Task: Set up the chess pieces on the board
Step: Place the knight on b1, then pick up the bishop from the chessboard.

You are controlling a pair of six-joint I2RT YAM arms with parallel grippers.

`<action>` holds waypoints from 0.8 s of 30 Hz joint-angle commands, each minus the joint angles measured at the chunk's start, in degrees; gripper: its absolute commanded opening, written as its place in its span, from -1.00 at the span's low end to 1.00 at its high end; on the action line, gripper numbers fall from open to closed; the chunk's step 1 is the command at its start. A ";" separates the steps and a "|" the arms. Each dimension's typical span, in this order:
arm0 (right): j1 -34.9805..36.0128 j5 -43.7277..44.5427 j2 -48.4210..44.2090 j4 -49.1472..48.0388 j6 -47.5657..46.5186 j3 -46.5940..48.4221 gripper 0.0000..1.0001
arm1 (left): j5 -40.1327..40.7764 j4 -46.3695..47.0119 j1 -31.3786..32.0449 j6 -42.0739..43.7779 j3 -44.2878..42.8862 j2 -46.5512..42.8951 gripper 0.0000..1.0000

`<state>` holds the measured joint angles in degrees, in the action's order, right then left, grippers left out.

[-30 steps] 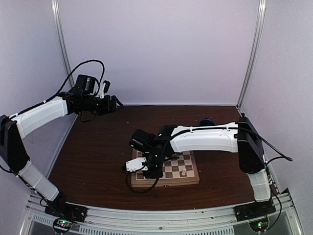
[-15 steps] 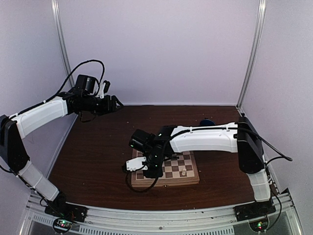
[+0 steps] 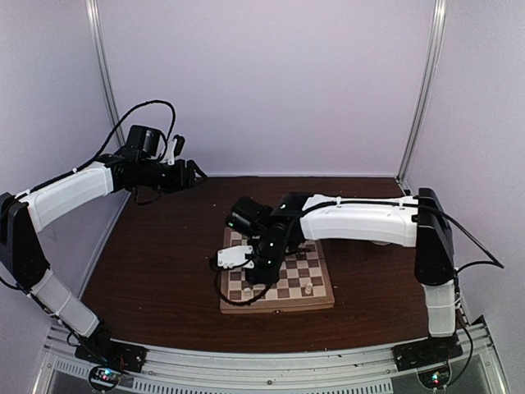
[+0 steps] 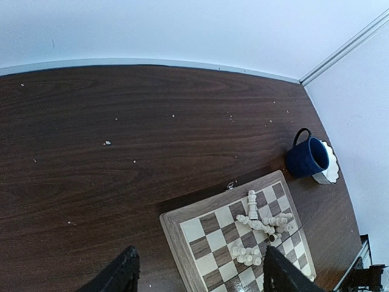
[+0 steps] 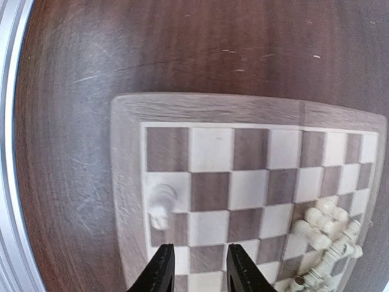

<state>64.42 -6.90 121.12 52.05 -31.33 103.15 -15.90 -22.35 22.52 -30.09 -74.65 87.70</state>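
Pale walls close in a dark bench; from the top you see the board near its front edge, the right tool low over the board's left part, and the left tool high at back left. In the left wrist view its fingers stand wide apart and empty, and the chess pieces lie heaped on the board toward a blue mug. In the right wrist view the right tool's fingers are partly open, holding nothing, near a single piece on an edge square.

readable text: none | labels: none | numbers, signs: none
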 commanded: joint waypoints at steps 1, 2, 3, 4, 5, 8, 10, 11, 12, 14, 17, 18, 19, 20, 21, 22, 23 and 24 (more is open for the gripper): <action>-7.12 -0.46 -7.35 1.17 2.49 1.21 -0.36 | -1.16 1.95 -0.64 -0.58 -1.46 -0.09 0.39; -8.82 -0.48 -7.91 1.13 2.81 0.85 -0.38 | -1.23 1.96 -0.62 -0.70 -1.39 -0.08 0.39; -10.68 -0.35 -8.30 1.12 3.10 0.56 -0.41 | -1.35 2.08 -0.64 -0.76 -1.38 -0.09 0.39; -12.46 0.35 -8.54 0.93 3.57 0.23 -0.42 | -1.38 2.09 -0.64 -0.80 -1.36 -0.09 0.39; -14.07 1.47 -8.61 0.57 3.97 -0.06 -0.43 | -1.38 2.12 -0.63 -0.80 -1.31 -0.08 0.39; -18.28 3.58 -7.71 0.73 4.45 0.08 -0.43 | -1.39 2.12 -0.64 -0.85 -1.29 -0.03 0.39; -20.64 2.67 -6.46 1.53 5.21 1.26 -0.39 | -1.26 2.16 -0.59 -0.85 -1.29 0.01 0.39; -21.56 1.32 -5.53 2.61 5.28 2.27 -0.35 | -1.26 2.19 -0.59 -0.83 -1.22 0.00 0.39; -22.11 0.62 -3.80 4.20 5.42 3.75 -0.32 | -1.26 2.16 -0.63 -0.83 -1.20 0.08 0.39; -22.78 -0.28 -1.74 6.93 5.78 5.80 -0.26 | -1.32 2.18 -0.62 -0.85 -1.20 0.10 0.39; -23.45 -2.04 -0.43 7.23 6.38 6.06 -0.19 | -1.46 2.16 -0.62 -0.85 -1.28 0.16 0.39; -23.58 -2.41 -0.07 7.36 6.59 6.20 -0.17 | -1.46 2.14 -0.63 -0.83 -1.28 0.18 0.39; -23.62 -2.73 0.30 7.59 6.65 6.45 -0.15 | -1.45 2.13 -0.63 -0.85 -1.29 0.19 0.39; -23.72 -3.31 0.60 7.69 6.83 6.64 -0.14 | -1.45 2.14 -0.64 -0.85 -1.29 0.09 0.39; -23.81 -3.78 0.89 7.76 6.96 6.70 -0.13 | -1.49 2.14 -0.64 -0.81 -1.29 0.10 0.39; -23.82 -4.30 1.13 7.65 7.07 6.75 -0.13 | -1.50 2.17 -0.64 -0.85 -1.29 0.06 0.39; -23.82 -4.77 1.40 7.72 7.14 6.79 -0.13 | -1.51 2.16 -0.64 -0.85 -1.29 0.10 0.39; -23.82 -5.17 1.59 7.74 7.24 6.82 -0.13 | -1.55 2.14 -0.64 -0.84 -1.29 0.10 0.39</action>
<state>40.97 -9.28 121.91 58.22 -25.19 107.79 -16.75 -22.35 22.52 -30.59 -74.65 87.70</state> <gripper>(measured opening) 0.436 0.695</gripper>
